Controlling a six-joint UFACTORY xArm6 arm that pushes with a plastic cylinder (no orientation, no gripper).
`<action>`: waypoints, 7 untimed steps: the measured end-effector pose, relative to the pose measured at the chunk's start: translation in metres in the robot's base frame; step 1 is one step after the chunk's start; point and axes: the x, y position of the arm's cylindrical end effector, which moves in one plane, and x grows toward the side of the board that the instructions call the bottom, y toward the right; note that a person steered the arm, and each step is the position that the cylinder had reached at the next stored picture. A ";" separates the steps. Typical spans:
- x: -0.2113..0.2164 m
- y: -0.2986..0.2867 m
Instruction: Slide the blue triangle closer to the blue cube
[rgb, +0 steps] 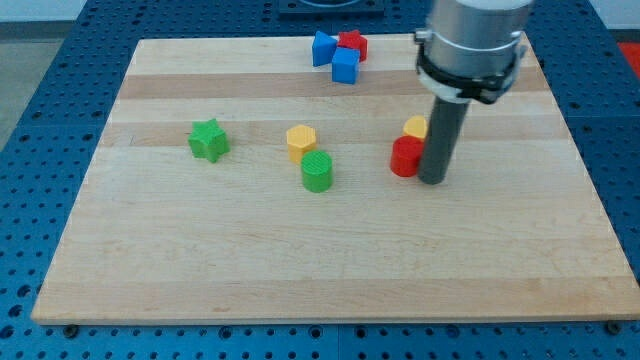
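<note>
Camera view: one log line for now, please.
my tip beside red block | blue triangle touching blue cube | view's top

Red block (404, 158): right side hidden behind rod; shape indeterminate.
Yellow block (415, 127): right part hidden behind rod; shape indeterminate.
Red star (352, 42): partly covered by blue cube (322, 48).
Arm housing (470, 40): cut off at view's top.

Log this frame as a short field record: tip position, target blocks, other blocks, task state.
tip: my tip rests on the board, just right of the red block
targets: blue triangle and blue cube at the view's top, apparently touching
beside them: red star
other blocks: yellow block behind the rod, yellow hexagon, green cylinder, green star
task state: tip far from both blue blocks
</note>
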 end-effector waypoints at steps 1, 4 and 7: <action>-0.001 -0.029; -0.010 -0.022; -0.063 -0.036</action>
